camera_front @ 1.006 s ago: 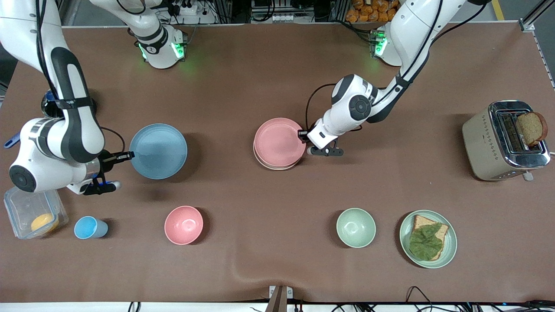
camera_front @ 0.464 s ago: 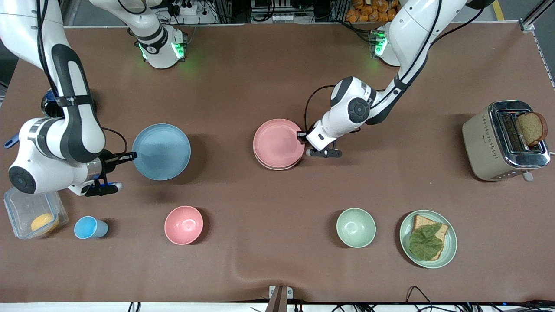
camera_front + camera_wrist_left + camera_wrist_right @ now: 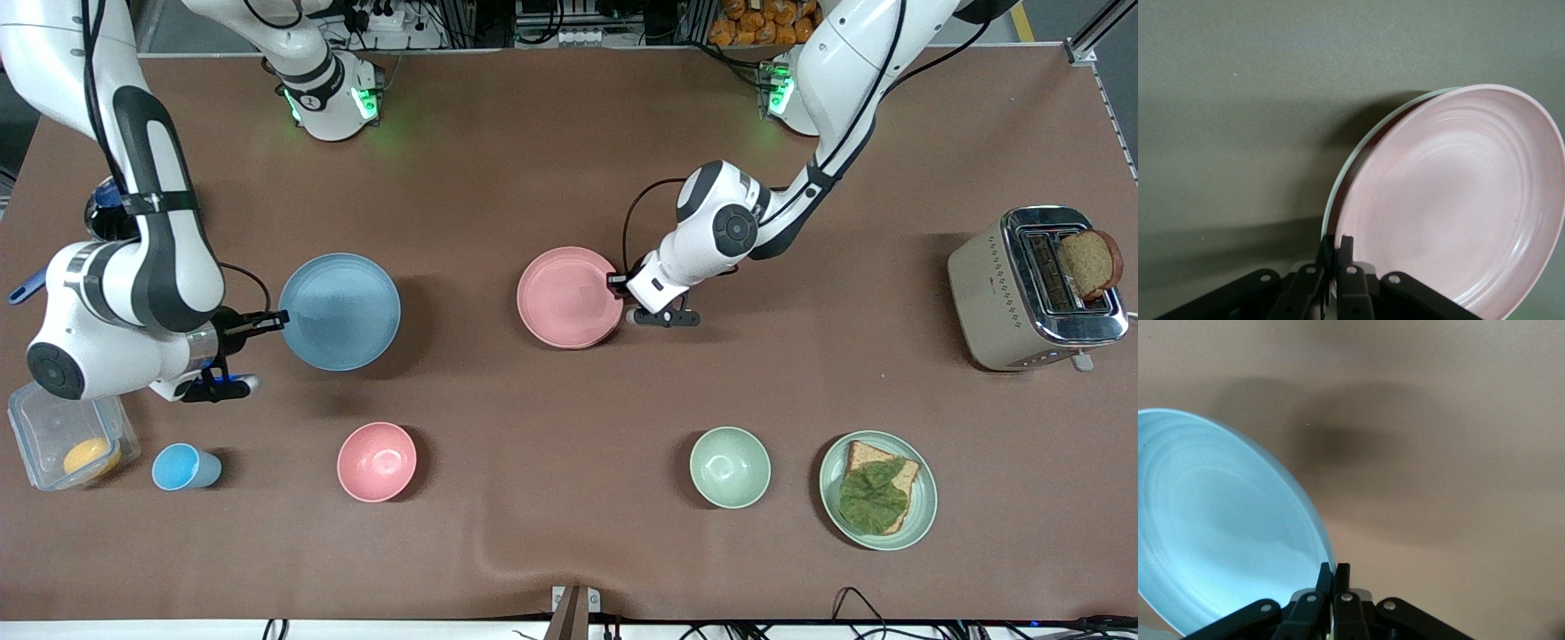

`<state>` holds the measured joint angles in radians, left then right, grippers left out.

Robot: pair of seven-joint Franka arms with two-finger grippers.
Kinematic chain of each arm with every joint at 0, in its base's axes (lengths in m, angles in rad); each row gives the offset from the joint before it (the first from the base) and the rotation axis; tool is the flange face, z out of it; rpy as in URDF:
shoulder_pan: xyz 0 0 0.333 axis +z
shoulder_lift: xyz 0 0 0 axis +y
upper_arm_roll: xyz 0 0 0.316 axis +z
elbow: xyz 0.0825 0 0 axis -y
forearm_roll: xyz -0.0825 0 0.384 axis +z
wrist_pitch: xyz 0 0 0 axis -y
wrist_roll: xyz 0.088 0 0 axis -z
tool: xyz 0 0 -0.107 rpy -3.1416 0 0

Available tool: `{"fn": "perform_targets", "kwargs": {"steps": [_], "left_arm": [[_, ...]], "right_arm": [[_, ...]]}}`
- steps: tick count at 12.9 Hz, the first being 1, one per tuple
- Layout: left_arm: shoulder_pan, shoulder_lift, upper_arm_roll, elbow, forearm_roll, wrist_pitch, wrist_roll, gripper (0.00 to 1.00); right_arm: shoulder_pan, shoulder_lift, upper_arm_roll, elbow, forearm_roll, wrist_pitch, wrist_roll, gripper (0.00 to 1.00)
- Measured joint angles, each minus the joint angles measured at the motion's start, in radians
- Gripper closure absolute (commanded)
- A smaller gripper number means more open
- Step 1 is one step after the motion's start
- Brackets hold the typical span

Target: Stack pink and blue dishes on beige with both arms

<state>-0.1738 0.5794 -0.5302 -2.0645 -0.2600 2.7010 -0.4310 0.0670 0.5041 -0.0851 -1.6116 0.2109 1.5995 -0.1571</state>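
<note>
- Two plates are in hand, as you see from the front view. The right tool [image 3: 271, 320] is clamped on the rim of the blue plate [image 3: 340, 311], which hangs over the table [image 3: 551, 160] toward the right arm's end, its shadow showing it is off the surface.
- Your left tool [image 3: 616, 283] pinches the rim of the pink plate [image 3: 569, 297], which sits almost squarely over the beige plate; from the front you see hardly anything of the beige one, because the pink covers it.
- Both arms point their tools mostly down, at a tilt, wrists turned so the fingers meet each rim edge-on. I judge this keeps the plates level for stacking.
- Left wrist view: the left tool [image 3: 1336, 250] has its fingers together on the near edge of the pink plate [image 3: 1458, 200]. A thin pale rim of the beige plate [image 3: 1358, 157] peeks out underneath, with a dark gap at that edge, so the pink one looks not quite settled.
- Right wrist view: the right tool [image 3: 1333, 577] grips the blue plate [image 3: 1218, 520] by its edge, fingers closed on it, with bare table and shadow below.
- You likely need to let go of the pink plate next, then bring the blue one over.
</note>
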Motion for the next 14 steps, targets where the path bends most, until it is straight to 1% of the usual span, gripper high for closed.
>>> {"fn": "perform_targets", "kwargs": {"steps": [2, 3, 4, 5, 6, 11, 14], "left_arm": [[-0.003, 0.003, 0.0, 0.003, 0.0, 0.0, 0.0, 0.93], [-0.005, 0.004, 0.0, 0.003, 0.0, 0.0, 0.0, 0.87], [-0.006, 0.005, 0.001, 0.003, 0.0, 0.0, 0.0, 0.61], [-0.007, 0.005, 0.001, 0.003, 0.0, 0.0, 0.0, 0.2], [-0.007, 0.005, 0.001, 0.003, 0.0, 0.0, 0.0, 0.0], [-0.005, 0.0, 0.003, 0.022, 0.0, 0.002, 0.0, 0.0], [0.0, -0.04, 0.003, 0.031, 0.0, -0.019, 0.0, 0.0]], "right_arm": [[0.004, 0.0, 0.0, 0.005, 0.007, -0.002, 0.007, 1.0], [0.004, 0.0, 0.0, 0.005, 0.025, -0.005, 0.009, 1.0], [0.004, 0.0, 0.0, 0.005, 0.042, -0.01, 0.013, 1.0], [0.004, 0.0, 0.0, 0.005, 0.047, -0.013, 0.016, 1.0], [0.004, 0.0, -0.001, 0.005, 0.048, -0.014, 0.019, 1.0], [0.006, 0.0, 0.0, 0.014, 0.053, -0.016, 0.035, 1.0], [0.021, 0.0, 0.001, 0.021, 0.057, -0.019, 0.071, 1.0]]}}
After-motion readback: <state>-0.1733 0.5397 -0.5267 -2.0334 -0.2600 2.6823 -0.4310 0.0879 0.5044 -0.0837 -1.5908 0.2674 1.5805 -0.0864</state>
